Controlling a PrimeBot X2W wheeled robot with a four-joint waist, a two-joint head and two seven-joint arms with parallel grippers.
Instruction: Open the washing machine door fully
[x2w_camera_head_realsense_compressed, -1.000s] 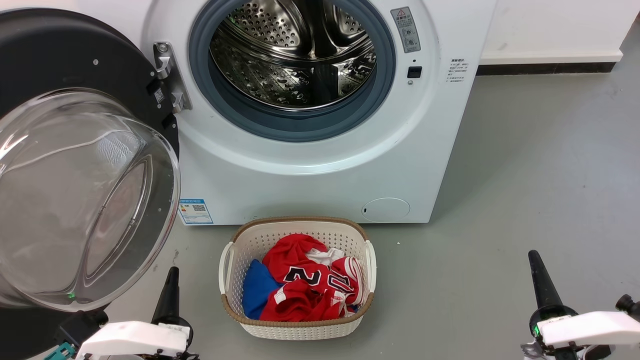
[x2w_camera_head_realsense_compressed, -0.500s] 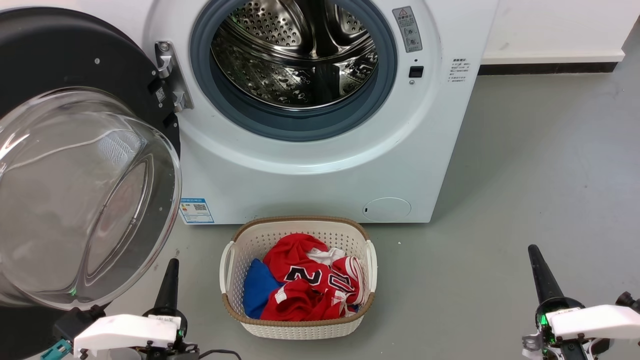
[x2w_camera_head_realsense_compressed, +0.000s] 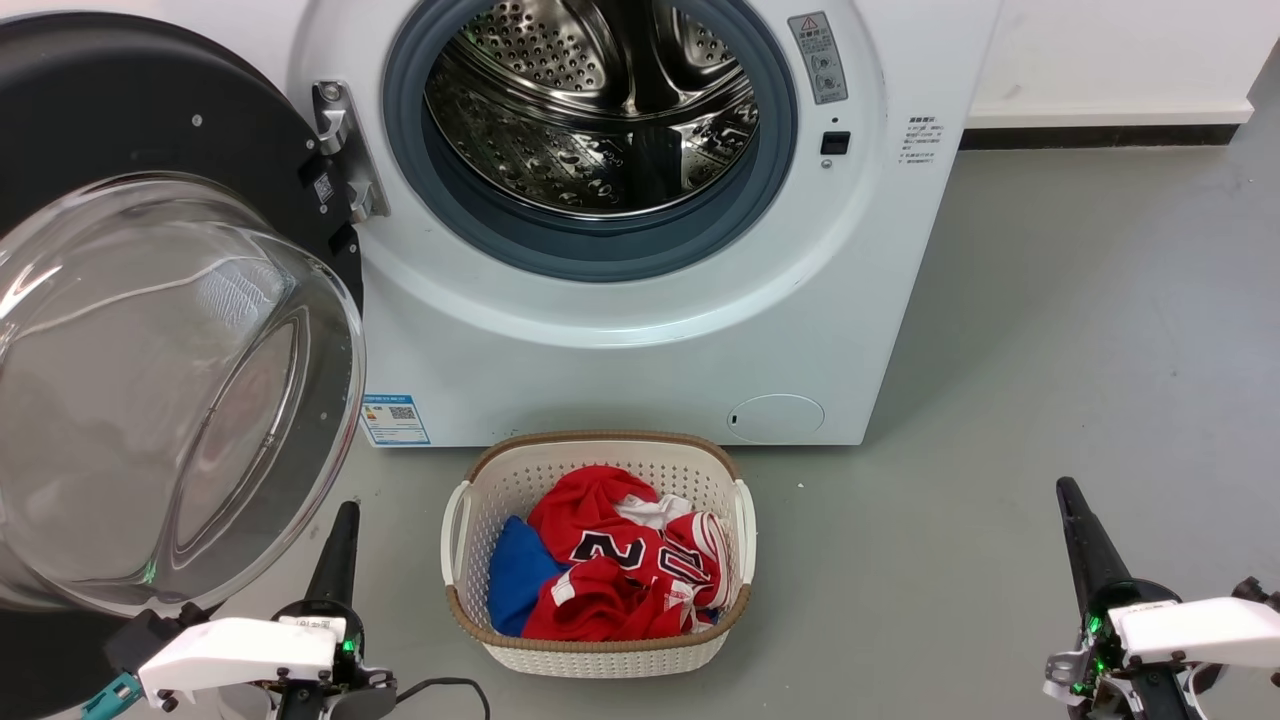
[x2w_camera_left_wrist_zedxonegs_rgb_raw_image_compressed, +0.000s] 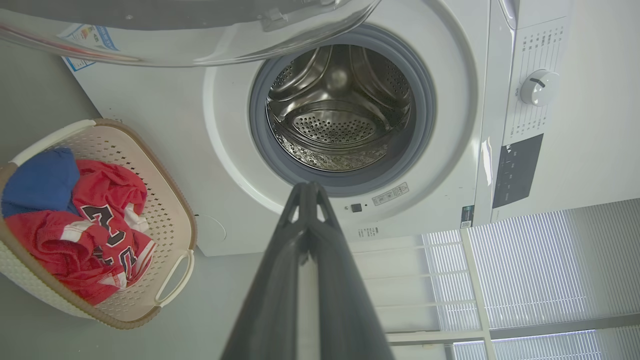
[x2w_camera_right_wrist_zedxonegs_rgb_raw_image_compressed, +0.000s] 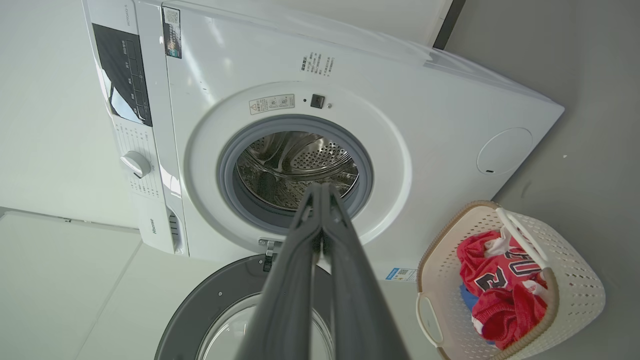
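Head view. Left gripper (x2w_camera_head_realsense_compressed: 345, 520) at 7 o'clock of frame, fingers pressed together into one dark spike, nothing held; left wrist view confirms tips meeting, empty. Right gripper (x2w_camera_head_realsense_compressed: 1070, 500) at 5 o'clock, likewise closed up and empty, well apart from everything, over bare floor (x2w_camera_head_realsense_compressed: 1050, 330).

Door (x2w_camera_head_realsense_compressed: 170, 330) hangs just beside left gripper, at its 10 o'clock: black disc, glass bowl bulging toward camera, swung wide on hinge (x2w_camera_head_realsense_compressed: 335, 150) at 9 o'clock of the washing machine (x2w_camera_head_realsense_compressed: 620, 340) opening. Drum (x2w_camera_head_realsense_compressed: 600, 110) fully exposed. Basket (x2w_camera_head_realsense_compressed: 600, 655) of red and blue clothes (x2w_camera_head_realsense_compressed: 610, 570) on floor at 6 o'clock of the opening, clear of the door.

Judgement: task looks done or near it; cannot tell whether the hinge is at its stop.

Risks:
- Left arm lifting or drifting toward 9 o'clock would clip the glass bowl's lower rim.
- A knock there could send the door swinging back toward shut.
- Pushing beyond the stop would strain the hinge.
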